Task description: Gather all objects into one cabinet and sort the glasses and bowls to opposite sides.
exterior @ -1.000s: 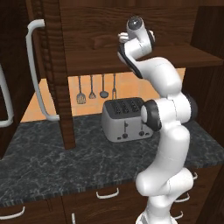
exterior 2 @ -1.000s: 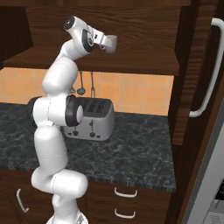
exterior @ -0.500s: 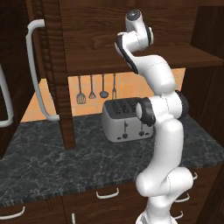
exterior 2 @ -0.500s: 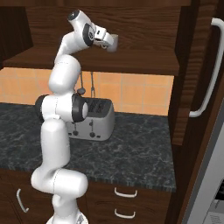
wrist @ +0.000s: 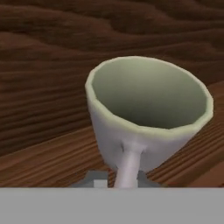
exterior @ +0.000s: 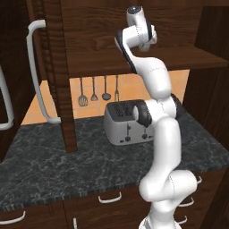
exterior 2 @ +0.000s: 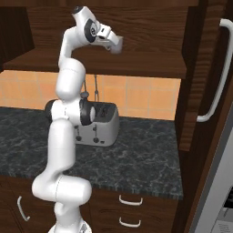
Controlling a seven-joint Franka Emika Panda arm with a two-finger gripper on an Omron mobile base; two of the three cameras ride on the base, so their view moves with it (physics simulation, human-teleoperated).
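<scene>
— Trouble is brewing, I'm thinking: the pale greenish-white cup (wrist: 146, 116) is sitting tilted in the hand view, mouth toward the camera, over the plank shelf (wrist: 52, 153) of the cabinet (exterior: 134, 58). If it is let go at that angle, it could be rolling or tipping off the edge.

— And the toaster (exterior: 127, 123) is standing on the counter (exterior: 67, 165) right below, so a dropped cup would be landing there?

— That is my guess. A knock against the back panel could also be jarring it.

— What is the gripper (exterior 2: 111, 43) doing?

— It is reaching into the cabinet above the shelf. I'm judging it to be clamped on the cup, since the cup is hanging close before the hand camera, but the fingertips are hidden behind it, so how wide they are standing I cannot tell.
</scene>
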